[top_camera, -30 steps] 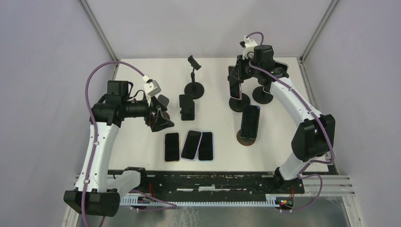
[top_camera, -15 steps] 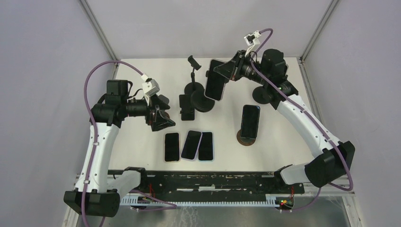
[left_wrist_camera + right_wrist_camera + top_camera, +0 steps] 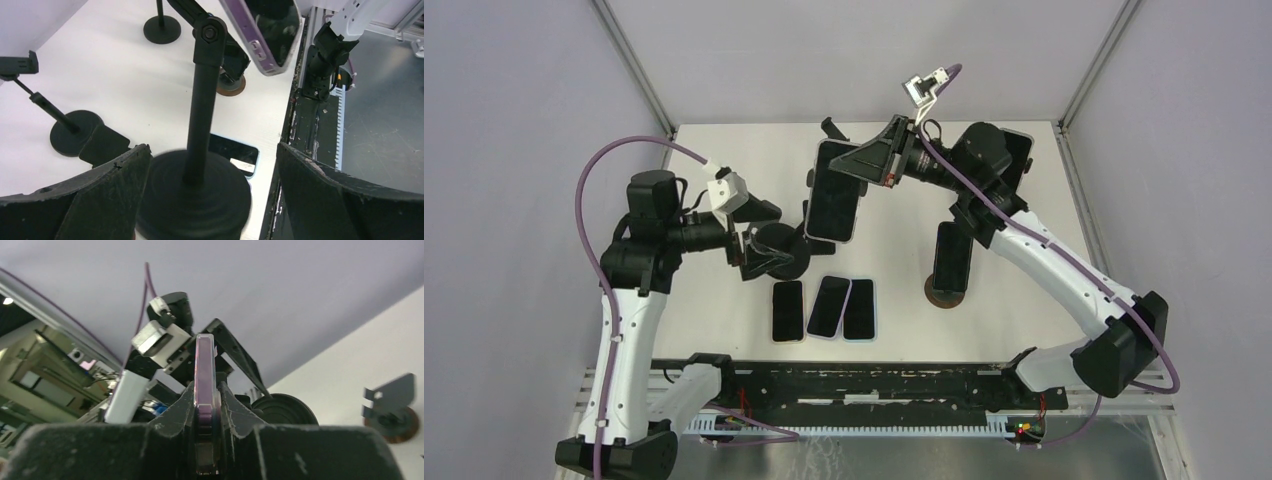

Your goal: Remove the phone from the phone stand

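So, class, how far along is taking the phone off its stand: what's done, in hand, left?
Done: three phones lie flat near the front edge. In hand: the right gripper is shut on a purple-cased phone held in the air; the left gripper stands open around a stand base. It is still clamped in that stand. Left: freeing it and setting it down; another phone sits on its stand.

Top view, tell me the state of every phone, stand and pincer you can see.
held phone: in the air, still clamped in its stand.
right pincer: shut on the held phone.
near stand: upright.
left pincer: open, straddling the near stand's base.
flat phones: three, lying side by side, screens dark.
mounted phone: propped in its brown-based stand.
back stand: upright, clamp empty.
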Controlling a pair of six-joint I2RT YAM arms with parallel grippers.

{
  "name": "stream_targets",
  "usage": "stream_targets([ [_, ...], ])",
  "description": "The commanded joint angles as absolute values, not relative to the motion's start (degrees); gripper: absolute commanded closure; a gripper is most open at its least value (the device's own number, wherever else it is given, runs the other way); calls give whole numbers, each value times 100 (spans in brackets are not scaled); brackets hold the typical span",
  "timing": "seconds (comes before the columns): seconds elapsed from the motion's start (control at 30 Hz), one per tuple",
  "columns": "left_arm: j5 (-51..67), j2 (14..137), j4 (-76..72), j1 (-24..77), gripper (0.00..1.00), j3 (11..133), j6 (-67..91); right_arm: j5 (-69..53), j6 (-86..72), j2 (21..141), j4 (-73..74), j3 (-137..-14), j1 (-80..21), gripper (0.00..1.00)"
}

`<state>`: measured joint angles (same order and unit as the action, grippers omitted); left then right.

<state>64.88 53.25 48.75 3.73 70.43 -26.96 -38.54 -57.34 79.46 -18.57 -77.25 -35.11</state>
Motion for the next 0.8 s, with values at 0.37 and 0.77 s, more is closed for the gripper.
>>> stream_targets([
  [0.37,7091,5232,4972,369,2,7024,-3134,-3301,-7208,8315,-4591,-7809,-4635,100],
  [0.77,7272,5375,6590,369,66,7314,-4951,-3256,-6738,8302,-4729,-7697,-4788,100],
])
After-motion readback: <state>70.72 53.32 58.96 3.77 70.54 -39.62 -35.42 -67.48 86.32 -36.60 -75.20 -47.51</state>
